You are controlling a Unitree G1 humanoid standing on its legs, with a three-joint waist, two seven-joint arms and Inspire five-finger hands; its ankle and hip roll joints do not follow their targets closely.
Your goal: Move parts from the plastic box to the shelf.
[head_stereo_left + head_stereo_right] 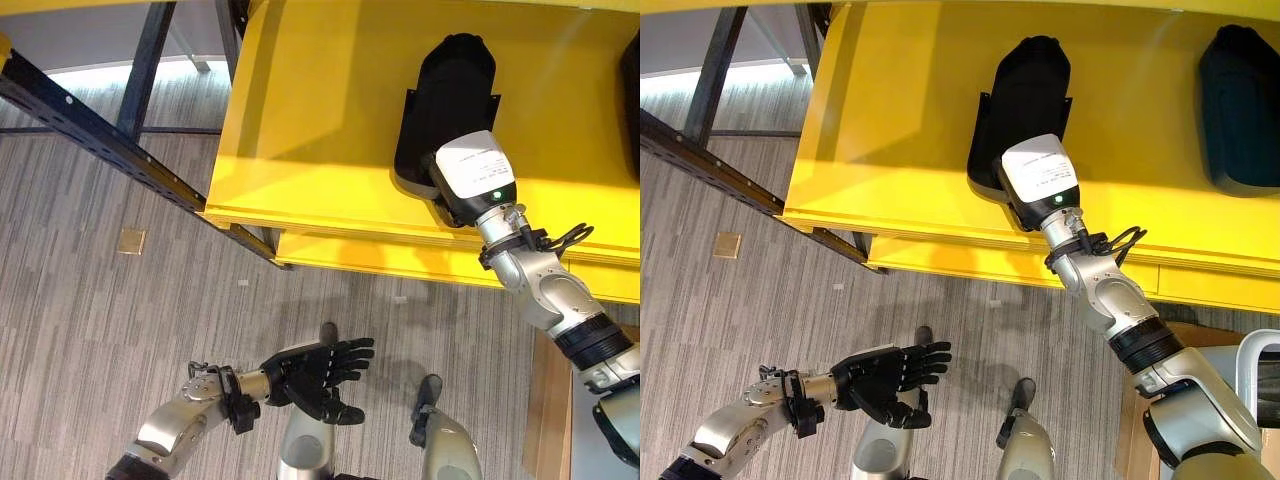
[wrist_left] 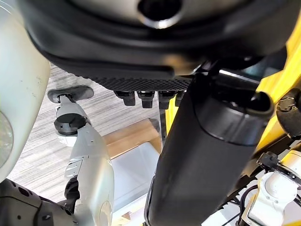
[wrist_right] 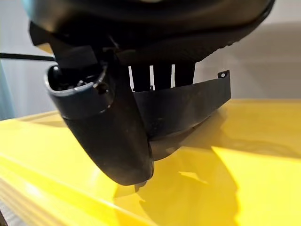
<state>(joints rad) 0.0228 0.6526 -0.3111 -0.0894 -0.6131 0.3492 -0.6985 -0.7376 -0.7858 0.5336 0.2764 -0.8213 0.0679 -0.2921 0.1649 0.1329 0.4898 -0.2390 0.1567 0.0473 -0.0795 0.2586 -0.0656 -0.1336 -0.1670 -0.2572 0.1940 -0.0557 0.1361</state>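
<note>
held tilted just above the yellow shelf, the black part is near its front edge, the right hand on its near end, fingers behind it. well below the shelf, the left hand hangs spread, empty.

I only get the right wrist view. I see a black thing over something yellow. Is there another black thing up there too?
Observer: Yes. A second black part lies on the yellow shelf, to the right of the black part that your right hand is at, and apart from it.
Operator: Where's my other hand?
Observer: The left hand hangs low over the floor, fingers straight, holding nothing.
Operator: What's on the left of the shelf?
Observer: A dark metal beam slants across there, above the floor.
</note>
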